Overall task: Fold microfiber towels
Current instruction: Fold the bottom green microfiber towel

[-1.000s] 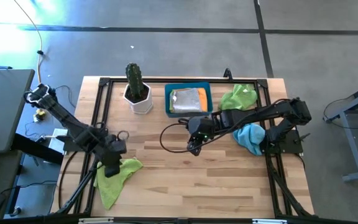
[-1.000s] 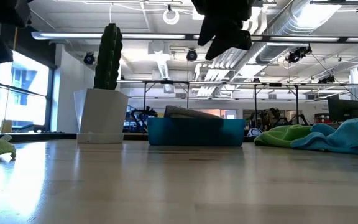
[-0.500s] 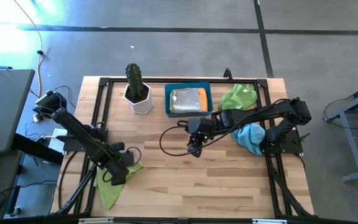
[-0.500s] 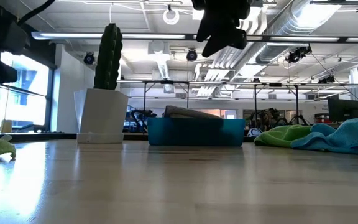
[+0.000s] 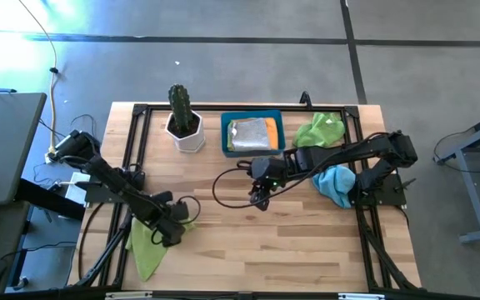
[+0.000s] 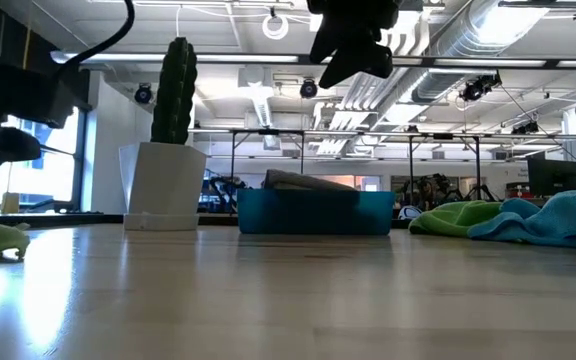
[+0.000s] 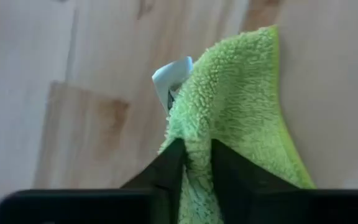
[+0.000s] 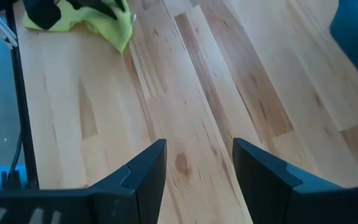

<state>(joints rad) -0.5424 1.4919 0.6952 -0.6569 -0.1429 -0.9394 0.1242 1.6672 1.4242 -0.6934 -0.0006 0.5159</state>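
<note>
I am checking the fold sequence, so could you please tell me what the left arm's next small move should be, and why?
Probably lift gently and draw the corner across. The left gripper has its fingers pinched on an edge of the crumpled lime green microfiber towel at the wooden table's left front, while the right gripper hovers open over bare wood.

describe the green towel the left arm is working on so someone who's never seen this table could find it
Start at the wooden table and go to its front-left corner, far from the cactus pot and blue bin at the back. The lime green towel lies crumpled there, one corner pinched in the left end effector. The other green towel sits at the back right, untouched, beside a light blue one.
</note>
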